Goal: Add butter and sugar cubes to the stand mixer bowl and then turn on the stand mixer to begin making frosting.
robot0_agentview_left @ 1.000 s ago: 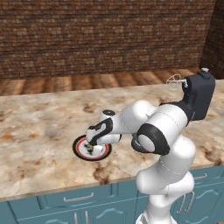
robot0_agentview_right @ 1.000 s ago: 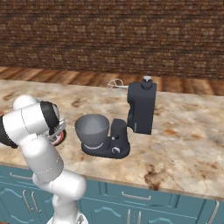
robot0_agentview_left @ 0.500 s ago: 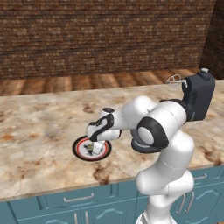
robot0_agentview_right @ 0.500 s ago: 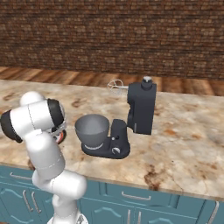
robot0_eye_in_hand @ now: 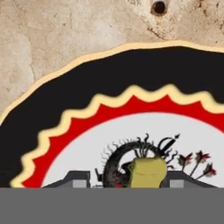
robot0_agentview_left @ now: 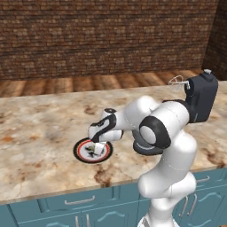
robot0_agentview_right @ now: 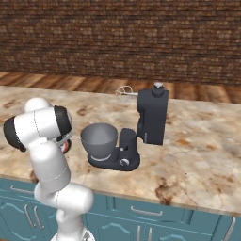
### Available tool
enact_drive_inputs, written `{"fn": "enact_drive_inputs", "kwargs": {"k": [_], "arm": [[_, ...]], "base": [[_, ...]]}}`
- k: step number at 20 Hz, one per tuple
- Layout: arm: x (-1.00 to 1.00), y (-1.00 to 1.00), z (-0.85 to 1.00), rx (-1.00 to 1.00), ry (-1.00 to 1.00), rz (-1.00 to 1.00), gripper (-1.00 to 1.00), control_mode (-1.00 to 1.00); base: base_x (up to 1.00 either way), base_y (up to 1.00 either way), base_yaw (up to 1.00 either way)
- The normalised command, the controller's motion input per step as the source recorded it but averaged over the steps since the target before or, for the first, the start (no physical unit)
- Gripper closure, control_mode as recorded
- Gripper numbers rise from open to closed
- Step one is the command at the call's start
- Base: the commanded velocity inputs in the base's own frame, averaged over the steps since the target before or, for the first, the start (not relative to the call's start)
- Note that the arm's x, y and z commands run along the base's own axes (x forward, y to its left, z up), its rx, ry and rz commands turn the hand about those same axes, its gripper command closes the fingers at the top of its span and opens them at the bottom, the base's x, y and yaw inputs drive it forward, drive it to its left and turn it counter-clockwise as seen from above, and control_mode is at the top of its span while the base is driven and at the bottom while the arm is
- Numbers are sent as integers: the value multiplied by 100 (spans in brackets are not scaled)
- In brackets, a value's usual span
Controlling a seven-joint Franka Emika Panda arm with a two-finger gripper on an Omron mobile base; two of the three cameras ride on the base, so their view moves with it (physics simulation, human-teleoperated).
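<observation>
Butter [robot0_eye_in_hand: 148, 172] at the plate [robot0_eye_in_hand: 87, 105] centre, likely light, soft and greasy, sits between the gripper's [robot0_eye_in_hand: 124, 177] part-open fingers [robot0_eye_in_hand: 76, 179], best pinched gently across its flat sides.

Open counter [robot0_agentview_left: 40, 128] left of plate [robot0_agentview_left: 80, 153], stand mixer [robot0_agentview_right: 150, 120] blocking right

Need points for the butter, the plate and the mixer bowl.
butter [robot0_eye_in_hand: 148, 173]: hand view, front face of the yellow block.
plate [robot0_agentview_left: 80, 149]: left base view, black rim on its left side.
stand mixer bowl [robot0_agentview_right: 99, 140]: right base view, grey outer wall below the rim.
</observation>
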Motion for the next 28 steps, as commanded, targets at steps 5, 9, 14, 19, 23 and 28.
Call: {"fn": "enact_drive_inputs", "kwargs": {"k": [5,9,14,19,23,28], "arm": [[-58,57,0,-10,4,-30,100,-100],[-25,48,21,-6,9,-34,100,-100],[-4,33,94,0,11,-35,100,-100],[-18,24,100,0,14,-33,100,-100],[-15,6,100,0,20,-33,100,-100],[-5,12,100,0,18,-33,100,-100]], "base": [[0,0,0],[0,0,0],[0,0,0],[0,0,0],[0,0,0],[0,0,0]]}}
